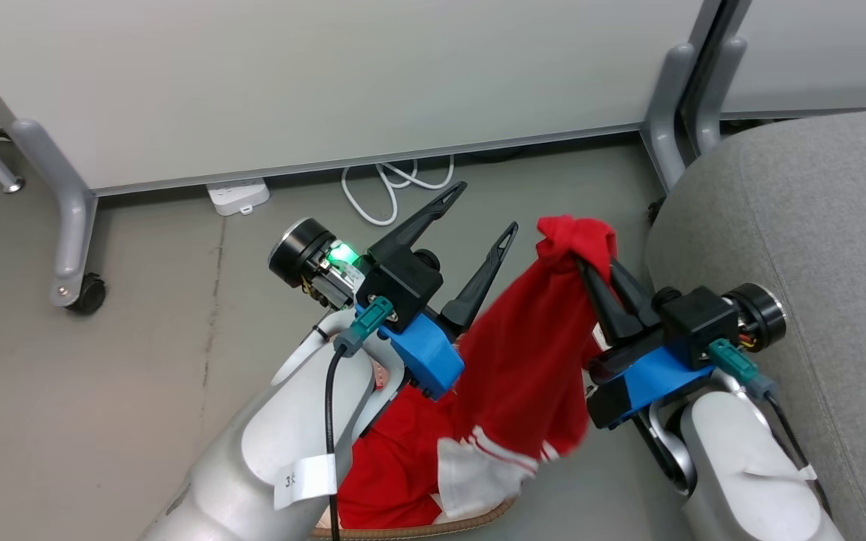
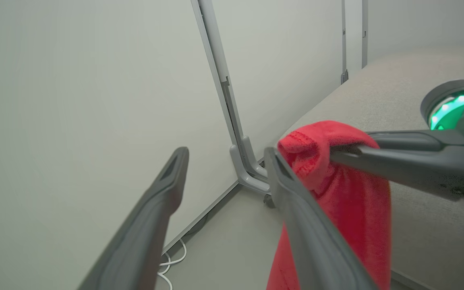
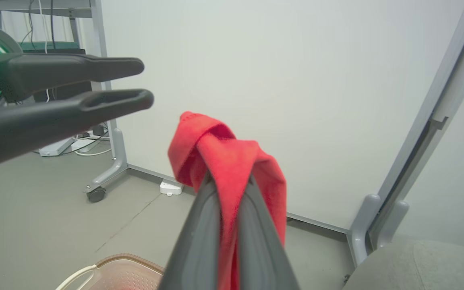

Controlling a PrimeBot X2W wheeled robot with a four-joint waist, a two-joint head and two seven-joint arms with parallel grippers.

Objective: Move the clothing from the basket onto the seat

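**Clerk:** Entry one, the right gripper (image 1: 594,261)?
**Checker:** Fingers pressed nearly together, pinching a bunched fold of the red garment (image 1: 531,353). The fold sticks up past the fingertips.

**Clerk:** Entry two, that garment's place?
**Checker:** Lifted, just beside the seat (image 1: 801,225), off its rounded corner on the robot's left. It is not lying on the cushion. Its lower end, with white stripe and trim, hangs down to the basket (image 1: 433,526).

**Clerk:** Entry three, the basket?
**Checker:** On the floor near the seat, left of it. The brown woven rim shows under the cloth. More red fabric (image 1: 388,473) lies inside; I cannot tell whether it is a second piece.

**Clerk:** Entry four, the left gripper (image 1: 485,207)?
**Checker:** Fingers spread well apart, nothing between them. It is left of the seat, just left of the lifted garment; one finger is close to the cloth, contact unclear.

**Clerk:** Sundries?
**Checker:** A pale partition panel (image 1: 328,83) stands left of the seat, with a white power strip (image 1: 237,197) and a looped white cable (image 1: 392,188) at its foot.
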